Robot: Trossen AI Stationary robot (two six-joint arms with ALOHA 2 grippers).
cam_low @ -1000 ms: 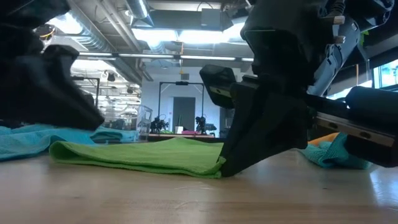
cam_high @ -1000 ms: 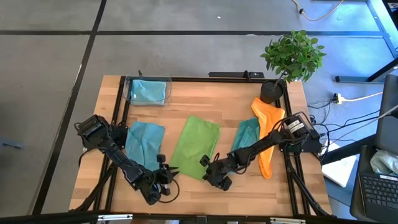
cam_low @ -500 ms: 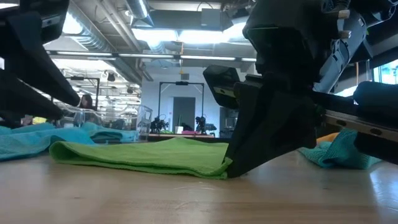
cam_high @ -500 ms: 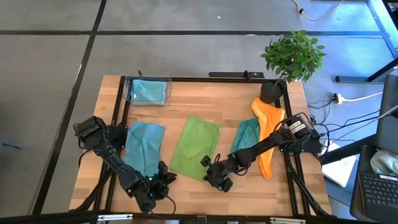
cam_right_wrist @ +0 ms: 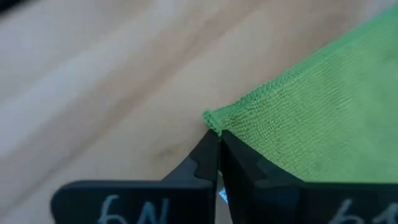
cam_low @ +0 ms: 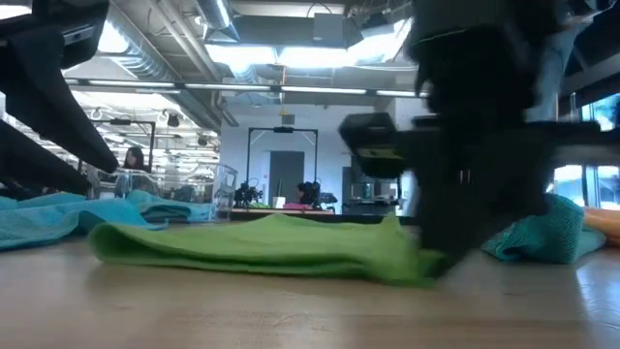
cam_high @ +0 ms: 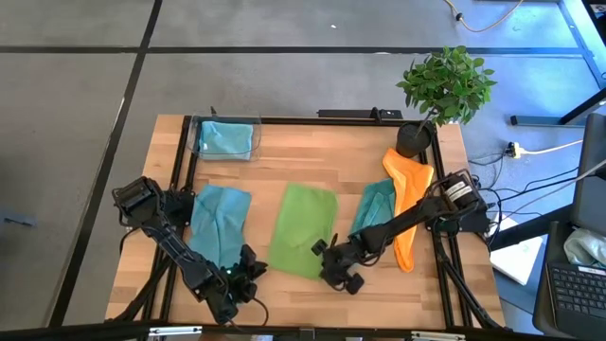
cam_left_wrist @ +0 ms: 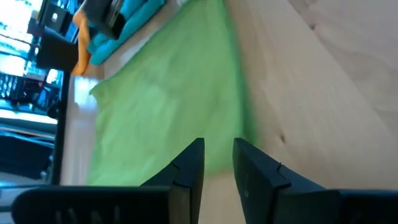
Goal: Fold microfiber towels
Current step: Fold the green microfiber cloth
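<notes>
The lime green towel (cam_high: 303,232) lies flat on the middle of the table, also seen in the low view (cam_low: 262,247). My right gripper (cam_high: 327,258) is shut at its near right corner. My left gripper (cam_high: 252,269) hovers just off the towel's near left corner, fingers (cam_left_wrist: 193,155) a little apart, with nothing between them. A teal towel (cam_high: 220,223) lies at the left. Another teal towel (cam_high: 374,206) and an orange one (cam_high: 409,204) lie at the right. A light blue towel sits in a clear box (cam_high: 225,138). My right gripper pinches the green towel's near right corner (cam_right_wrist: 211,121) between its two fingertips (cam_right_wrist: 205,152), slanting down from the table's right. The corner is bunched up slightly at the fingers (cam_low: 426,262), and the rest of the towel lies on the table.
A potted plant (cam_high: 443,90) stands at the far right corner. A black frame rail (cam_high: 180,180) runs along the table's edges. Bare wood lies along the near edge (cam_high: 294,298) and the far middle (cam_high: 322,152).
My right gripper has gone toward the table's near right, dragging the green towel's near right corner; the whole towel has slid that way. My left gripper has rolled, risen a little and drawn back from the towel's near left corner.
</notes>
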